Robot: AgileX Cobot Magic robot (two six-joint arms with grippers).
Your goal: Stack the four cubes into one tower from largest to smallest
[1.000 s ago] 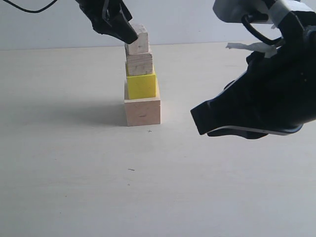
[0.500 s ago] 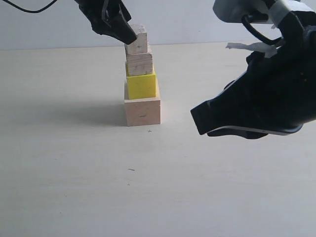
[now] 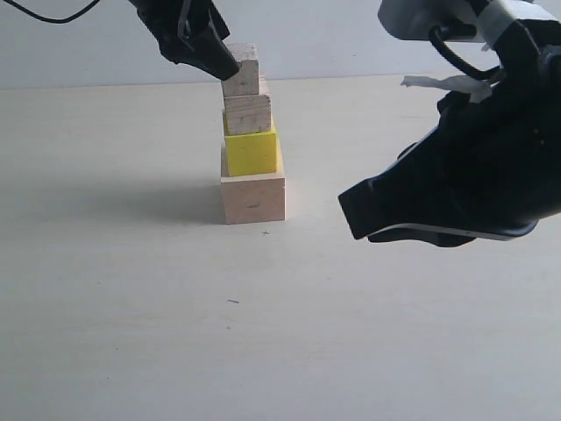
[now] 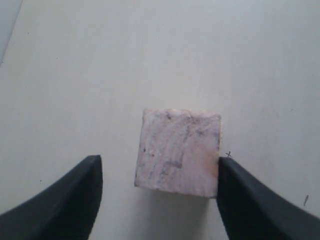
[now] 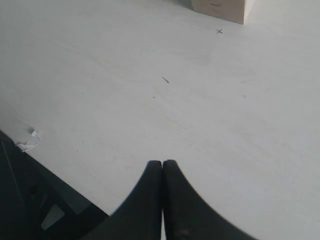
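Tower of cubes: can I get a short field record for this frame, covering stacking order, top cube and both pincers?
base: large pale wooden cube
second: bright yellow mid-sized cube
third: smaller grained wooden cube
top: smallest wooden cube, resting on the third
left pincer: open, fingers either side of the top cube, no grip
right pincer: shut, empty, off to the side above the pale table
task state: all four stacked
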